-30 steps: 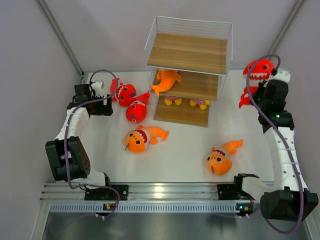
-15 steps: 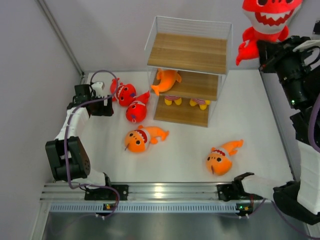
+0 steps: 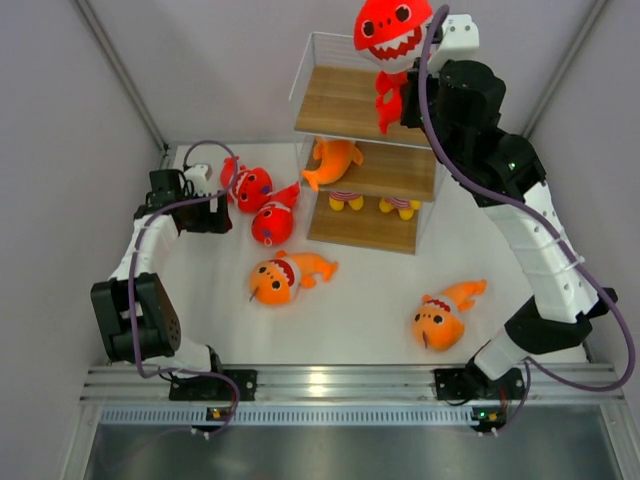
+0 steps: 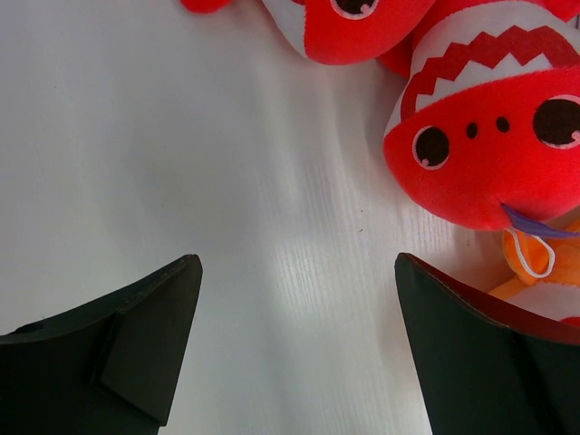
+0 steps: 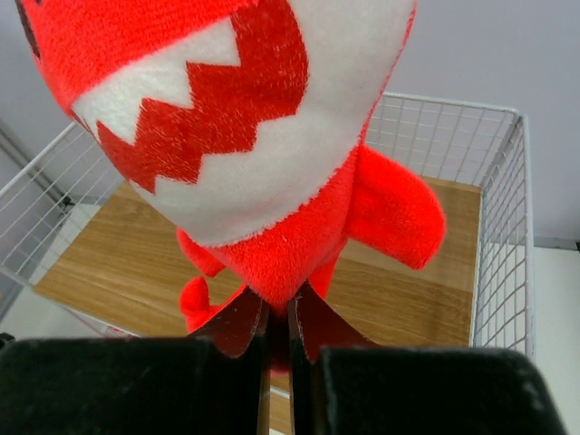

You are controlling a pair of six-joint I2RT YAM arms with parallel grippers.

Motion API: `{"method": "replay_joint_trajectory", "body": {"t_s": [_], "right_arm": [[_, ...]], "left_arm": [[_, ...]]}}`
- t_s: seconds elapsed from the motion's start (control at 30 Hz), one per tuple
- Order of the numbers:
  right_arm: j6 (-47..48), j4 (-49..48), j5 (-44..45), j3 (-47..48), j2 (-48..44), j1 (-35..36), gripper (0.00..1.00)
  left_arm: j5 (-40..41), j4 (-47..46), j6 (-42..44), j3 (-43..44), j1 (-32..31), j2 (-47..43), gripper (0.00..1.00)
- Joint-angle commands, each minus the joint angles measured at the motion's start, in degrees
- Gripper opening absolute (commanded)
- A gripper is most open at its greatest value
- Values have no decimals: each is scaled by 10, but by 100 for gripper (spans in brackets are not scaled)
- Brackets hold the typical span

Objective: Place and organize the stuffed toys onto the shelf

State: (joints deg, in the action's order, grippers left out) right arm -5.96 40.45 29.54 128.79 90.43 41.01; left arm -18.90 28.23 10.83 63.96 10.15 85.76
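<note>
Mid-carry with one red shark (image 3: pixel 393 30): head up, toothy mouth outward, tail end pinched in the jaws of the right gripper (image 5: pixel 276 326), closed to a thin slit on the plush. Hanging above the top board of the shelf (image 3: pixel 340 100) at the far edge of the tabletop (image 3: pixel 380 290), seemingly clear of the wood. Placing step, by the look of it, not yet finished.

Next, probably: lowering straight down inside the white wire rim, resting the body on the bare board, then spreading the jaws and drawing up without snagging the wire or dragging the plush out again.

On the middle board already: an orange fish (image 3: pixel 333 160). Left to shelve: two more red sharks (image 3: pixel 250 185), touching one another toward the far-left corner; a second orange fish (image 3: pixel 285 278) mid-tabletop; a third orange fish (image 3: pixel 440 318) toward the near-right corner.

Just beside those two sharks, the left gripper (image 4: pixel 299 308): jaws spread wide, nothing between them, low over bare tabletop, well set for one of the pair.
</note>
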Motion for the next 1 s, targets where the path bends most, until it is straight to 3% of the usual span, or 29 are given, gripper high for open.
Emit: {"method": "replay_joint_trajectory", "body": {"t_s": [0.0,0.2,0.27,0.43,0.57,0.77,0.97], "right_arm": [[-3,-22,52,3,-24,3,1],[-38,-25,49,-68,-55,-24,5],[-47,-27,40,-81,-61,-38,11],[-51,-11,31,-75,-52,-44,51],[-42,-33,39,-77,-61,-44,53],[-49,-53,14,-86,-65,-45,45],[-30,-83,3,-76,-34,-42,52]], "left_arm": [[-12,1,9,9,0,-16,94],[-8,0,10,8,0,-16,94],[-12,1,11,7,0,-16,94],[-8,1,16,7,0,-13,94],[-8,1,18,5,0,-13,94],[-13,0,17,9,0,-9,94],[-15,0,16,7,0,-9,94]]}}
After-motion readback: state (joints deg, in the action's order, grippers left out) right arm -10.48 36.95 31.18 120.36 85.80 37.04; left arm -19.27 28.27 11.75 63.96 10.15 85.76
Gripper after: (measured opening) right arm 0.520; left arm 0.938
